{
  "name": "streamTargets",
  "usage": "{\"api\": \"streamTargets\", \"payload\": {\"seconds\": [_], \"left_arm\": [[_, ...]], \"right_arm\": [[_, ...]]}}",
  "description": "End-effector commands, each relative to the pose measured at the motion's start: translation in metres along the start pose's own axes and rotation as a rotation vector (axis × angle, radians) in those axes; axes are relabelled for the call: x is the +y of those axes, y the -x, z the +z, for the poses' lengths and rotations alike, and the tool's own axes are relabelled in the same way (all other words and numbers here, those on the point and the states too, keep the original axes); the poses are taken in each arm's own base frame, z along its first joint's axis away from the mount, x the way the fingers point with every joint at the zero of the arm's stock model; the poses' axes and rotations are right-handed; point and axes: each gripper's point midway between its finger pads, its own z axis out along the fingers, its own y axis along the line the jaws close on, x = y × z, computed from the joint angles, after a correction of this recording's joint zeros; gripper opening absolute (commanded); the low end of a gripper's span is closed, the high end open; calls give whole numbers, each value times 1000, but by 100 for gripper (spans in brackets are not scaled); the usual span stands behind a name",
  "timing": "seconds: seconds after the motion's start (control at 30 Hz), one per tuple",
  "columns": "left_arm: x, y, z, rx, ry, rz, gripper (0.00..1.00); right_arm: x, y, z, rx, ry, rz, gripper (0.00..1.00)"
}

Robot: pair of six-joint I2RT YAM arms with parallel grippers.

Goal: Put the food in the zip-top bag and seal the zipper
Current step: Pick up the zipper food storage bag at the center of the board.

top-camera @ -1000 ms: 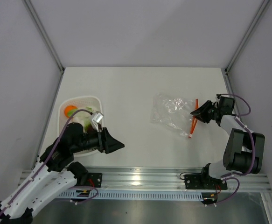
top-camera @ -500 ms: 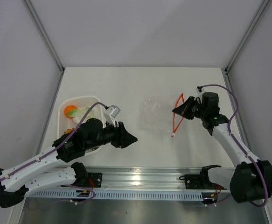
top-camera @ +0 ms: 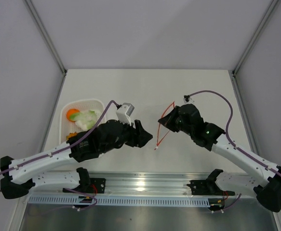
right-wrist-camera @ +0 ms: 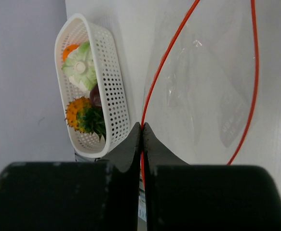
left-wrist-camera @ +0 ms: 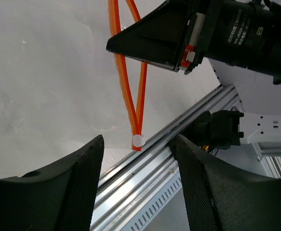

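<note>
The right claw [right-wrist-camera: 141, 126] is pinched shut on the zipper [left-wrist-camera: 126, 94], arm extended inward; the left claw [left-wrist-camera: 138, 144] is held open, empty.

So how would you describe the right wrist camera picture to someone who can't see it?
The right gripper is pinched shut on the red-orange zipper of a clear zip-top bag, holding its mouth open in a wide loop. To the left, a white mesh basket holds the toy food.
</note>
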Motion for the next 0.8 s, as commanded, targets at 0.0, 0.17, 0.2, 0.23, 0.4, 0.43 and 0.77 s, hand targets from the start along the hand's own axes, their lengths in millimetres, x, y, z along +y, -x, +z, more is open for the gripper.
{"api": "streamTargets", "payload": {"seconds": [0.0, 0.17, 0.2, 0.23, 0.4, 0.43, 0.77], "left_arm": [[-13, 19, -1, -51, 21, -18, 65], [-4, 12, 6, -21, 93, 15, 65], [-4, 11, 7, -17, 95, 19, 65], [-3, 8, 10, -8, 102, 26, 64], [3, 0, 17, 24, 141, 56, 60], [3, -3, 19, 32, 144, 61, 60], [-1, -17, 32, 70, 131, 70, 59]], "right_arm": [[8, 6, -1, -121, -68, 94, 0], [18, 3, -6, -173, -115, 67, 0], [20, 2, -7, -172, -113, 64, 0], [22, 0, -7, -172, -109, 59, 0], [30, -1, -12, -174, -82, 60, 0], [31, -1, -13, -175, -81, 58, 0], [39, -2, -17, -179, -64, 44, 0]]}}
